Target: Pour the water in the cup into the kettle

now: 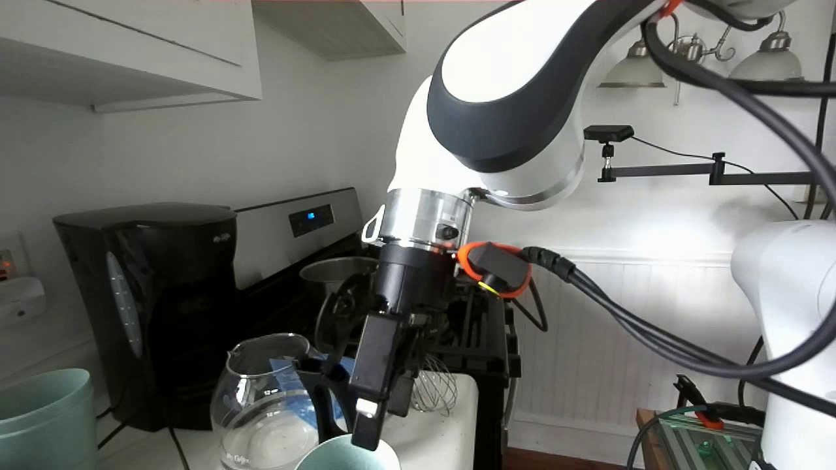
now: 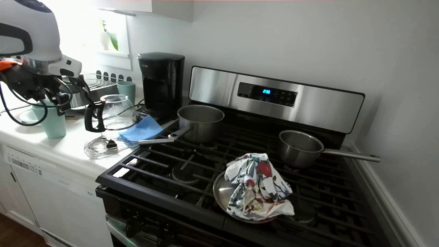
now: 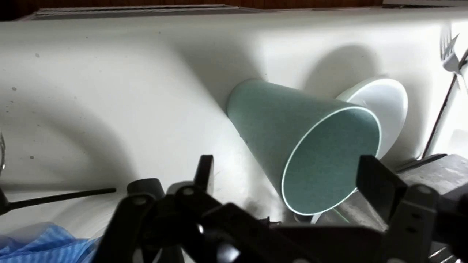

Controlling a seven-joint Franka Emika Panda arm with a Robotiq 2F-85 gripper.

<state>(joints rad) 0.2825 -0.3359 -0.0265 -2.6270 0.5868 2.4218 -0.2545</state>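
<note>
One pale teal cup (image 2: 55, 126) stands upright on the white desk (image 2: 76, 146), and the arm (image 1: 496, 124) leans down right over it. From where I am, the jaws are spread well apart, the cup's open mouth showing between them in the wrist view. One of them overlaps the rim there, but I can't tell whether it touches. What the cup holds I can't tell either.

Near it sits the glass carafe (image 2: 118, 113), its black handle on the cup's side, the two standing apart. A white bowl (image 3: 389, 106) peeks out from behind the cup. Along by the black coffee maker (image 2: 163, 82), farther from the desk's front edge, there's a second teal cup (image 2: 127, 90). A wire whisk (image 2: 99, 148) lies in front of the carafe, and a blue cloth (image 2: 144, 129) is bunched up between the carafe and the stove (image 2: 164, 203).

Over on the stove, a steel pot (image 2: 200, 125) sits at the back on the desk side, and a second pot (image 2: 298, 152) farther along, handle pointing at the side wall (image 2: 401, 113). Closer to the front there's a pan (image 2: 224, 190) with a flowery cloth (image 2: 257, 192) heaped on it.
</note>
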